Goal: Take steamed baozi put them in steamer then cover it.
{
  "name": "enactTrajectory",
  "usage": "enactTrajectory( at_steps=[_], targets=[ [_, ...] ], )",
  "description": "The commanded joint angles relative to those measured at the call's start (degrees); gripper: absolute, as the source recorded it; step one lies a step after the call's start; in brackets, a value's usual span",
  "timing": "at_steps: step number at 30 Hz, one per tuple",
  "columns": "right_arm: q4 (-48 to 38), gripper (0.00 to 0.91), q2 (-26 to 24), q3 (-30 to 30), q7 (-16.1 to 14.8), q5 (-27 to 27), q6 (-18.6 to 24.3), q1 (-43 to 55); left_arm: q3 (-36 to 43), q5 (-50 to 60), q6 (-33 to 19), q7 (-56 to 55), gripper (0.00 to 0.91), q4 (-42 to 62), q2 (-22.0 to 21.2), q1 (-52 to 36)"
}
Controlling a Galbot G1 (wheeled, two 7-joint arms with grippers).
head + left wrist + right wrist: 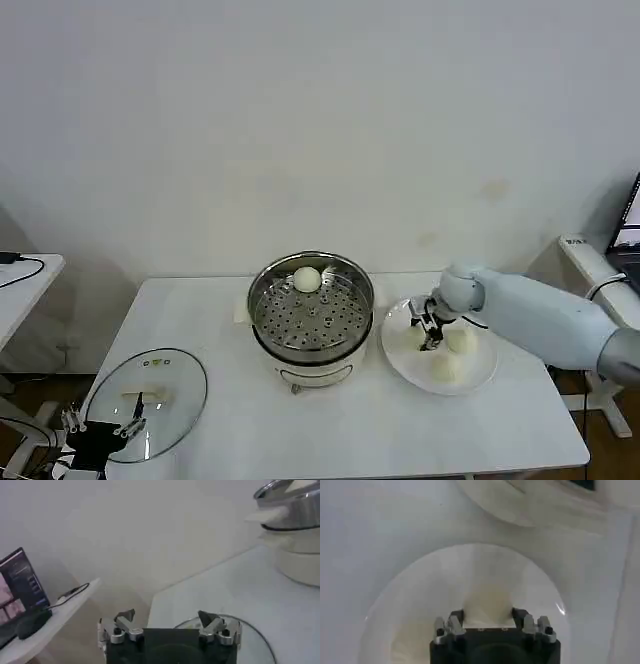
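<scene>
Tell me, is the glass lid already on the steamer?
No, the glass lid lies flat on the table left of the open steamer, by the left gripper.

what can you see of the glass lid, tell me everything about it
The cover is a round clear glass lid with a thin metal rim and a small white rectangular handle at its centre. It lies flat on the white table at the near left corner, off the steamer and apart from it. The left gripper hangs open at its near edge, fingers spread wide, not gripping it.
</scene>
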Motion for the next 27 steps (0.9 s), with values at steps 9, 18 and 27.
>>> enactTrajectory(
  at_steps=[9,18,27],
  targets=[
    [10.5,0.675,-3.6,-11.4,0.3,9.9,-2.7,26.3,1.1,0.1,0.6,0.3,0.907,-0.3,0.7,-1.2],
    [12.2,0.675,4.8,-11.5,2.7,18.6,-7.9,28.7,1.2,0.1,0.8,0.4,0.907,0.0,1.1,-1.8],
    [10.2,0.675,19.9,-10.9,7.3,30.4,-15.1,24.9,1.0,0.0,0.9,0.4,0.907,0.1,1.0,-2.4]
  ],
)
